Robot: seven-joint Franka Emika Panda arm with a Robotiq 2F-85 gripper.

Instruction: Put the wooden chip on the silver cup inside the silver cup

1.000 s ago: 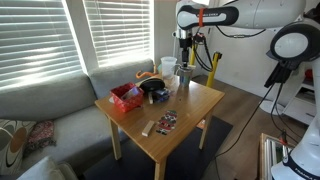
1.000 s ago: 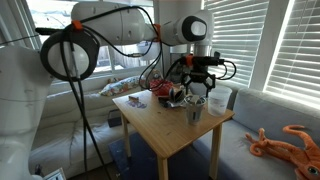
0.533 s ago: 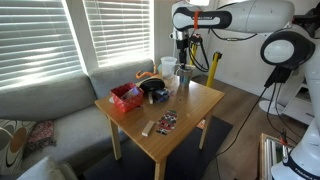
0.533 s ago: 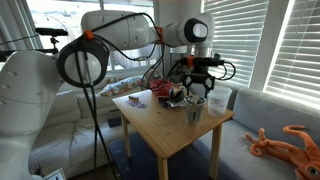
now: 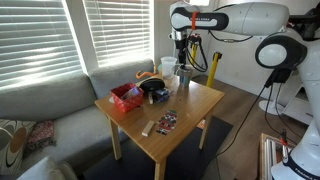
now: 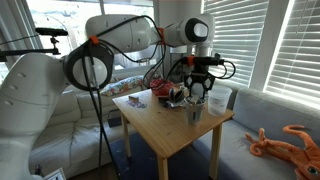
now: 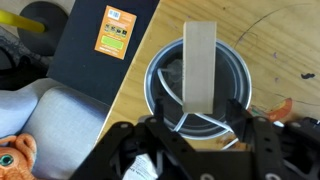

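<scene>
Over the surface's edge, my jaws: spread wide, one finger (image 7: 128, 148) to each side of the wooden chip below, gripping nothing.
Wooden chip (image 7: 198, 62): a pale flat strip straight under me, across the cup's mouth, with one end reaching past the rim. I cannot tell whether it rests on the rim or leans inside.
Silver cup (image 7: 232, 75): upright, its round mouth open towards me, just in from the surface's edge.
Surface (image 7: 270, 40): light wood.
White jug (image 5: 168, 68): in an exterior view, just beside the cup, at a corner of the surface.
Black object (image 5: 155, 90): near the jug, further in from the edge.
Red basket (image 5: 125, 97): beyond the black object, near the edge by the sofa.
Cards (image 5: 167, 121): flat, well apart from the cup, near the opposite edge.
Grey sofa (image 5: 50, 100): off the surface, behind the basket.
</scene>
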